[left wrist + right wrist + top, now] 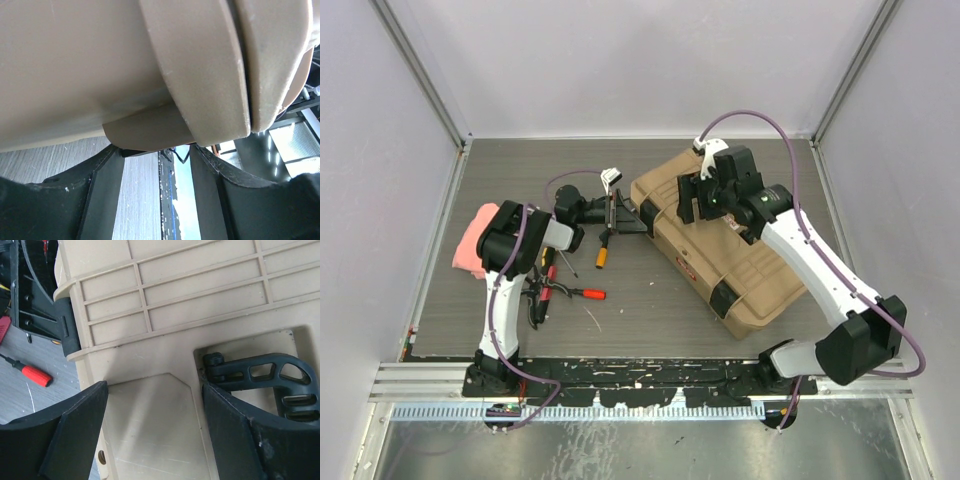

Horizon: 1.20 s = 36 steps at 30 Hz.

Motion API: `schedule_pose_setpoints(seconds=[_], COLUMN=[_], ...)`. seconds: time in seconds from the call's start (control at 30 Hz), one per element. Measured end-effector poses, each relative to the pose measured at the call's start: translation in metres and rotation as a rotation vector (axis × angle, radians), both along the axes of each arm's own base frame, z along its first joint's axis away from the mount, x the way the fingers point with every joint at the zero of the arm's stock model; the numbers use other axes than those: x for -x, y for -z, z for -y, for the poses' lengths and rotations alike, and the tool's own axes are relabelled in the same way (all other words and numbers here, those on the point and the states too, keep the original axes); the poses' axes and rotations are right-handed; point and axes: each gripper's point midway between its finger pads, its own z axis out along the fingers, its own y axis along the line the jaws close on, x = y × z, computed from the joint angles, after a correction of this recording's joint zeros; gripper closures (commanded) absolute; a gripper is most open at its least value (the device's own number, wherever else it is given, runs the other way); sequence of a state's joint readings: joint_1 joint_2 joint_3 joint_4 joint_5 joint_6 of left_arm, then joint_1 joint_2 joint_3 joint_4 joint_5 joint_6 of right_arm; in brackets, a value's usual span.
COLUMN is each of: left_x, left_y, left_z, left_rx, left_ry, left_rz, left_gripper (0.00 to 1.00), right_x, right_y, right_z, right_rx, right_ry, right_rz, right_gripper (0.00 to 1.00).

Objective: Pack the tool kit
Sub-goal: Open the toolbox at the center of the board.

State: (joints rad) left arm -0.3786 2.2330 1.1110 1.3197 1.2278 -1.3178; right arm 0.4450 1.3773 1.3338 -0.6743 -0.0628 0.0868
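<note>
Status: packing hasn't started as far as I can see. The tan case (740,270) sits shut, angled on the right half of the counter (650,320), with a black latch (724,297) on its near edge; I can't tell if it's fastened. The tools are loose on the counter to its left: the orange-handled screwdriver (602,256), the red-handled screwdriver (591,294), and a cluster of dark-handled tools (540,298) I can't sort out individually. The pink cloth (475,240) is at far left. The left pincer (628,213) is at the case's left corner, jaws apart, nothing grasped; I can't confirm contact with the shell. The right pincer (152,400) hangs over the ribbed lid beside the folded black handle (270,382), jaws released, holding nothing. My read: the case has to be opened, then every tool goes in, then it gets closed. The red label (682,263) is too small to read, and there's no other legible writing.
</note>
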Motion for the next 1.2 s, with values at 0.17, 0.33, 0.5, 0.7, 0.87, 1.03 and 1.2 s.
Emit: schedule_pose_setpoints(seconds=[0.17,0.33,0.5,0.7,0.87,1.03,1.2], left_x=[0.0,-0.001,-0.001,-0.002,-0.003,-0.003,0.0], left_y=[0.0,0.001,0.001,0.002,0.001,0.001,-0.004], left_z=[0.0,0.0,-0.003,-0.006,-0.009,-0.013,-0.019], left_rx=[-0.002,-0.007,-0.012,-0.02,-0.022,-0.027,-0.032], left_ry=[-0.002,-0.003,-0.011,-0.029,-0.04,-0.057,-0.066], left_rz=[-0.012,-0.017,-0.027,-0.046,-0.054,-0.073,-0.094], left_gripper=[0.54,0.58,0.59,0.6,0.61,0.61,0.58], right_x=[-0.002,-0.003,-0.005,-0.006,-0.008,-0.009,-0.01], right_y=[0.004,0.006,0.006,0.005,0.005,0.005,0.005], right_z=[0.001,0.001,0.0,-0.001,-0.003,-0.004,-0.004], right_rx=[-0.021,-0.037,-0.052,-0.062,-0.071,-0.079,-0.085], right_ry=[0.03,0.044,0.06,0.078,0.08,0.082,0.086], right_rz=[0.041,0.059,0.062,0.066,0.076,0.079,0.082], right_gripper=[0.21,0.21,0.21,0.21,0.21,0.21,0.21])
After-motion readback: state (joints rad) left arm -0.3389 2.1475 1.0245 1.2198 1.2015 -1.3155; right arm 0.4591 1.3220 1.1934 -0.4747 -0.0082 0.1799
